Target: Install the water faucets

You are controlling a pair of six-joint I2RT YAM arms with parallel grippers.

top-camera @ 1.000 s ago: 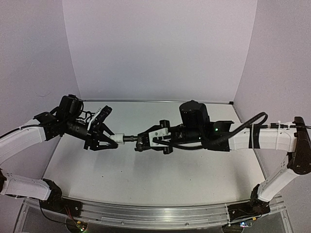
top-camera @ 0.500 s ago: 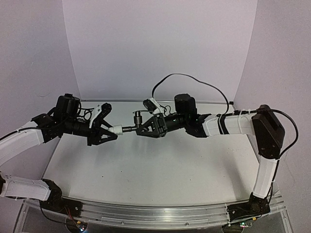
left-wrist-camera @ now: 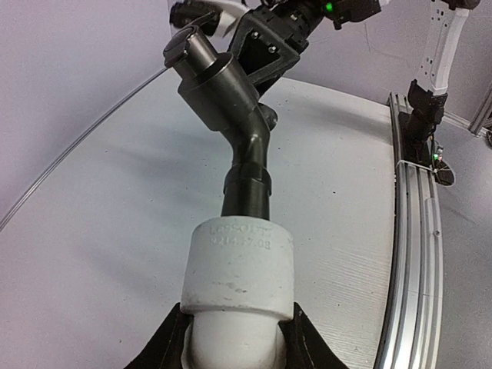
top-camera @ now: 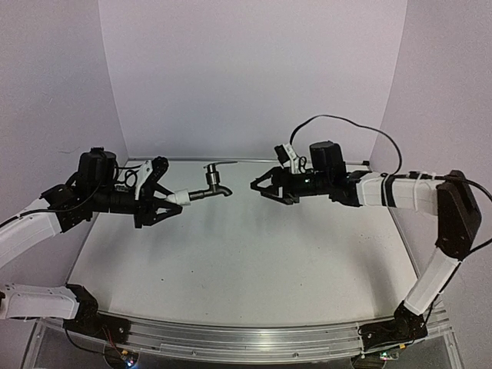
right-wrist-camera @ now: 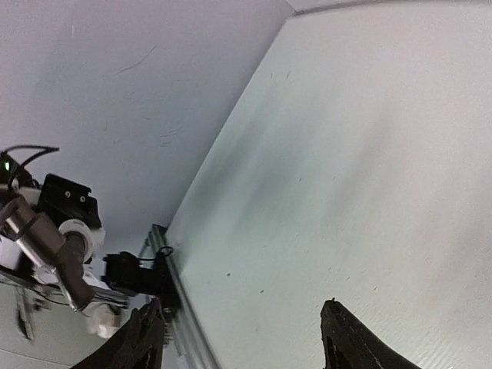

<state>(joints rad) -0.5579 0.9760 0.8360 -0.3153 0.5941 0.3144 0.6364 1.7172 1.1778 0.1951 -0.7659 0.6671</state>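
A dark grey water faucet (top-camera: 211, 188) with a bent spout and a thin lever on top sticks out of a white plastic fitting (top-camera: 177, 197), in the air above the table. My left gripper (top-camera: 171, 201) is shut on the fitting. In the left wrist view the fitting (left-wrist-camera: 240, 265) fills the space between my black fingers (left-wrist-camera: 173, 342), and the faucet body (left-wrist-camera: 231, 100) points away from my left gripper (left-wrist-camera: 237, 342). My right gripper (top-camera: 256, 184) stands open to the right of the spout, apart from it. Nothing lies between its fingertips (right-wrist-camera: 330, 323) in the right wrist view (right-wrist-camera: 240, 315).
The white table (top-camera: 246, 261) lies below both arms, with white walls behind and at the sides. An aluminium rail (top-camera: 246, 338) runs along the near edge. A black cable (top-camera: 346, 127) loops above the right arm.
My right gripper has let go of the faucet, opened and drawn back to the right. The left arm has shifted a little to the left, still holding the fitting with the faucet in it.
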